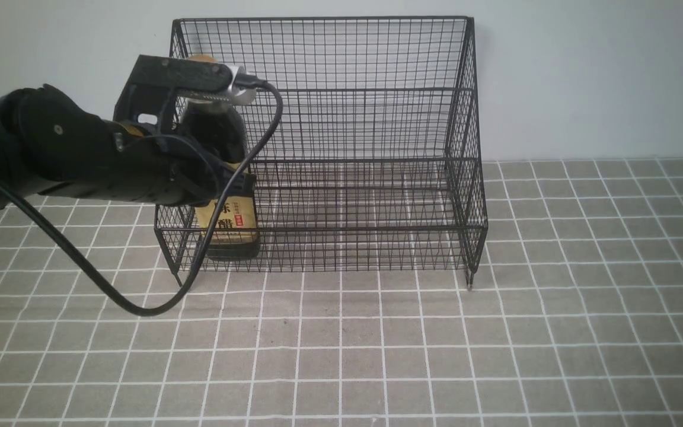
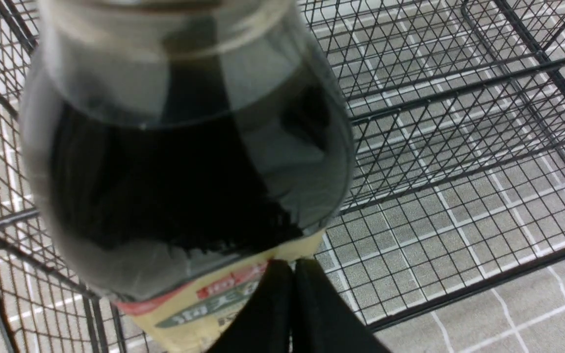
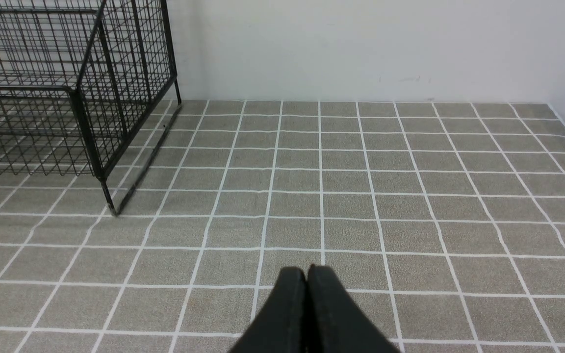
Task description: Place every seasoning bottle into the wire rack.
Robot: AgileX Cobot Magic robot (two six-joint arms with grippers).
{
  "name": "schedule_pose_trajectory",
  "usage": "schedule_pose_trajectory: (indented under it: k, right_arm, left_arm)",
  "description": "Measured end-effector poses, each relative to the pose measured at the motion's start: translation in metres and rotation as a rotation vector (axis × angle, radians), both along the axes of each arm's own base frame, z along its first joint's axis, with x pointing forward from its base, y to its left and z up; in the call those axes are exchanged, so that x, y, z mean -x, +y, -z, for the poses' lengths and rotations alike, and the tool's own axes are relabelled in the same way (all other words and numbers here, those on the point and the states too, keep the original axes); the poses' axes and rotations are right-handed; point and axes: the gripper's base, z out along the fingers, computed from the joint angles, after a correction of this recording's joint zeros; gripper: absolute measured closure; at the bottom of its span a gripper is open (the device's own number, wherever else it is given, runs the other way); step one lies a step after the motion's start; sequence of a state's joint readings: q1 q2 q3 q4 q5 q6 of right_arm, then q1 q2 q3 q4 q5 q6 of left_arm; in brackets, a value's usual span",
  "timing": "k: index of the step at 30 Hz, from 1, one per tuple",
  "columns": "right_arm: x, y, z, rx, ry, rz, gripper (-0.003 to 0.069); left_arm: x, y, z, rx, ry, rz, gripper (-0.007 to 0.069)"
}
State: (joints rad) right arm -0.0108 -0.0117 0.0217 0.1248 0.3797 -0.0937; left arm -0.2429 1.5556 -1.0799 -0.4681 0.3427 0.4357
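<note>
While upright, bottle [image 1: 230, 230] inside rack [image 1: 377, 89]

A large black wire-mesh rack [image 1: 365, 118] with a tall back and stepped tiers stands on a grey tiled surface [image 1: 495, 356] with white grid lines, its back against a plain white wall [image 1: 584, 71]. At the rack's left end a tall clear bottle of near-black liquid with a tan label [image 1: 226, 219] stands upright, its base low by the rack's front edge. The black left arm [image 1: 80, 154] reaches across the bottle's upper half and hides its own fingers, while a black cable [image 1: 80, 261] loops down before the rack's left front foot.
</note>
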Motion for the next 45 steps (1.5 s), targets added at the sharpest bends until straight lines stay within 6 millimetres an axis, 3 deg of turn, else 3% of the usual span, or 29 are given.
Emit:
schedule_pose_trajectory:
  k: [8,15,23,25,27,31,36,39,41,45]
  right_arm:
    - [0.000,0.000,0.000,0.000,0.000,0.000,0.0673]
    - [0.000,0.000,0.000,0.000,0.000,0.000,0.0673]
    - [0.000,0.000,0.000,0.000,0.000,0.000,0.0673]
    - [0.000,0.000,0.000,0.000,0.000,0.000,0.0673]
    - [0.000,0.000,0.000,0.000,0.000,0.000,0.0673]
    - [0.000,0.000,0.000,0.000,0.000,0.000,0.0673]
    - [0.000,0.000,0.000,0.000,0.000,0.000,0.0673]
    - [0.000,0.000,0.000,0.000,0.000,0.000,0.0673]
    - [0.000,0.000,0.000,0.000,0.000,0.000,0.0673]
    - [0.000,0.000,0.000,0.000,0.000,0.000,0.0673]
  left_arm:
    - [0.022,-0.003,-0.004,-0.001,0.146,0.089,0.0631]
    - [0.061,0.003,-0.042,-0.011,0.149,0.166,0.0631]
    - [0.103,0.021,-0.087,-0.043,0.026,0.100,0.0631]
    - [0.125,0.031,-0.106,-0.047,-0.046,0.050,0.0631]
    - [0.132,0.034,-0.111,-0.044,-0.064,0.033,0.0631]
    - [0.165,0.048,-0.129,-0.052,-0.118,-0.033,0.0631]
    - [0.218,0.065,-0.148,-0.023,-0.202,-0.095,0.0631]
    - [0.247,0.073,-0.155,-0.004,-0.262,-0.102,0.0631]
    - [0.279,0.081,-0.159,0.009,-0.325,-0.107,0.0631]
    - [0.308,0.089,-0.160,0.013,-0.389,-0.114,0.0631]
